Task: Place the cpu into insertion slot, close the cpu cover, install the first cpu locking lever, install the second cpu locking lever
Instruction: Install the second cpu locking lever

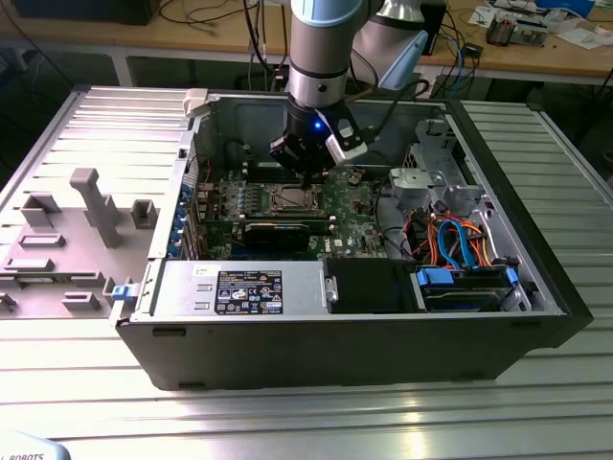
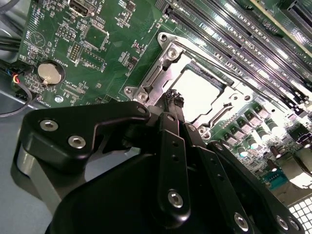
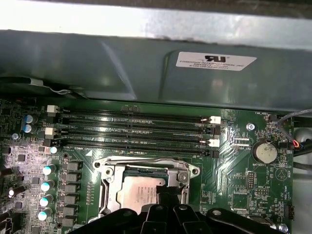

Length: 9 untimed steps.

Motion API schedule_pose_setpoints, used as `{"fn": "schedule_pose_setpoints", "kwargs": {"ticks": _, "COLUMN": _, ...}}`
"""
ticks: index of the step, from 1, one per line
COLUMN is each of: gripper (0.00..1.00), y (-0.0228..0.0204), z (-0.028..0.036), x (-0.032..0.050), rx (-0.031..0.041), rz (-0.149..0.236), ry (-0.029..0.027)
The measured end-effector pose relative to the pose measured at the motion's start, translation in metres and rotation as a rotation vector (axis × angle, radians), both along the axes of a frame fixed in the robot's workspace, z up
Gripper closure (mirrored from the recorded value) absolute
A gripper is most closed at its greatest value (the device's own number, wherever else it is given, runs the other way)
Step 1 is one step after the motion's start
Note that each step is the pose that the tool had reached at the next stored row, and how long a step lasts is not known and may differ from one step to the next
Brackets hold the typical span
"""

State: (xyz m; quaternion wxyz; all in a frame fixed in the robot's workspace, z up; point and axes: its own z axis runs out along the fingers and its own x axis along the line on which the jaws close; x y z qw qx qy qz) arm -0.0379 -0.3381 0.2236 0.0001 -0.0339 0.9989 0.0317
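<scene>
The cpu, a dull silver square, lies flat in the insertion slot on the green board. The cpu cover, a silver frame with a square window, lies down around it. My gripper hangs straight over the socket inside the open computer case. Its black fingers are shut, and the fingertips sit at the cover's edge beside the chip. Whether they touch the metal I cannot tell.
Black memory slots run along one side of the socket, a coin battery and capacitors on others. A long black card, a power supply and blue and orange cables share the case.
</scene>
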Motion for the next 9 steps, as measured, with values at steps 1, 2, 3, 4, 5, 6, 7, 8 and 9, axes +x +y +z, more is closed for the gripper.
{"fn": "schedule_pose_setpoints", "kwargs": {"ticks": 1, "gripper": 0.89, "y": -0.0006, "z": 0.0000, "x": 0.0000, "rx": -0.0001, "rz": 0.000, "ry": 0.0001}}
{"fn": "schedule_pose_setpoints", "kwargs": {"ticks": 2, "gripper": 0.89, "y": -0.0011, "z": 0.0000, "x": 0.0000, "rx": -0.0001, "rz": 0.000, "ry": 0.0000}}
{"fn": "schedule_pose_setpoints", "kwargs": {"ticks": 3, "gripper": 0.89, "y": -0.0018, "z": 0.0001, "x": 0.0000, "rx": -0.0002, "rz": 0.000, "ry": 0.0001}}
{"fn": "schedule_pose_setpoints", "kwargs": {"ticks": 4, "gripper": 0.89, "y": -0.0022, "z": 0.0000, "x": 0.0000, "rx": 0.0000, "rz": 0.000, "ry": 0.0000}}
{"fn": "schedule_pose_setpoints", "kwargs": {"ticks": 5, "gripper": 0.89, "y": -0.0023, "z": 0.0000, "x": 0.0000, "rx": 0.0001, "rz": 0.000, "ry": 0.0000}}
{"fn": "schedule_pose_setpoints", "kwargs": {"ticks": 6, "gripper": 0.89, "y": -0.0024, "z": 0.0000, "x": 0.0000, "rx": 0.0000, "rz": 0.000, "ry": 0.0000}}
{"fn": "schedule_pose_setpoints", "kwargs": {"ticks": 7, "gripper": 0.89, "y": -0.0025, "z": 0.0001, "x": 0.0000, "rx": -0.0002, "rz": 0.000, "ry": 0.0001}}
{"fn": "schedule_pose_setpoints", "kwargs": {"ticks": 8, "gripper": 0.89, "y": -0.0026, "z": 0.0002, "x": 0.0000, "rx": -0.0002, "rz": 0.000, "ry": 0.0001}}
{"fn": "schedule_pose_setpoints", "kwargs": {"ticks": 9, "gripper": 0.89, "y": -0.0026, "z": 0.0010, "x": 0.0000, "rx": -0.0002, "rz": 0.000, "ry": 0.0001}}
